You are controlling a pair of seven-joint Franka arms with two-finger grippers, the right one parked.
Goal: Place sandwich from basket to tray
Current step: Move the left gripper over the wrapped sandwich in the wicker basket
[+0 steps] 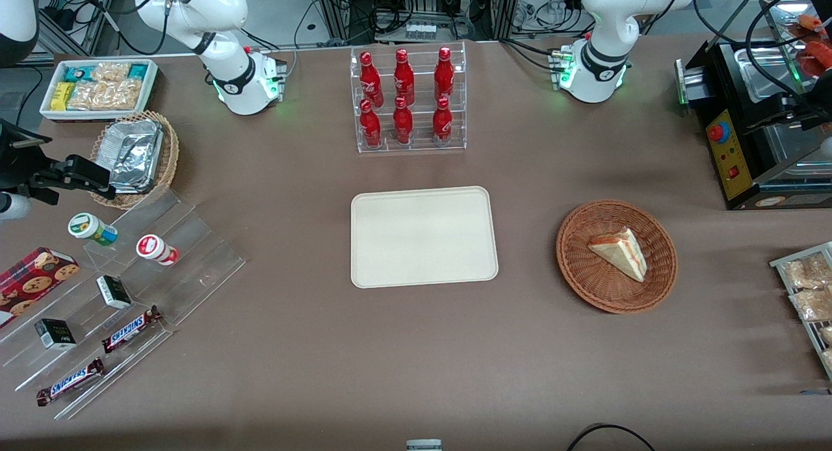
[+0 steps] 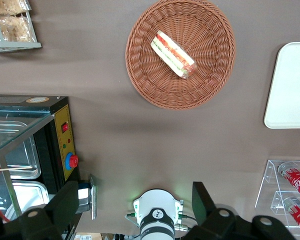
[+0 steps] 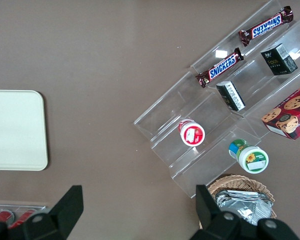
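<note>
Spreading wide, the brown counter (image 1: 416, 373) carries the cream tray (image 1: 424, 236) at its middle, with the basket (image 1: 616, 256) beside it toward the working arm's end. Inside lies the sandwich (image 1: 619, 252). High above, the gripper (image 2: 135, 212) hangs wide open, holding nothing.

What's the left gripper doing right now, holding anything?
Left gripper: open, empty, high above the table near the arm's base; the sandwich lies untouched in the basket.
</note>
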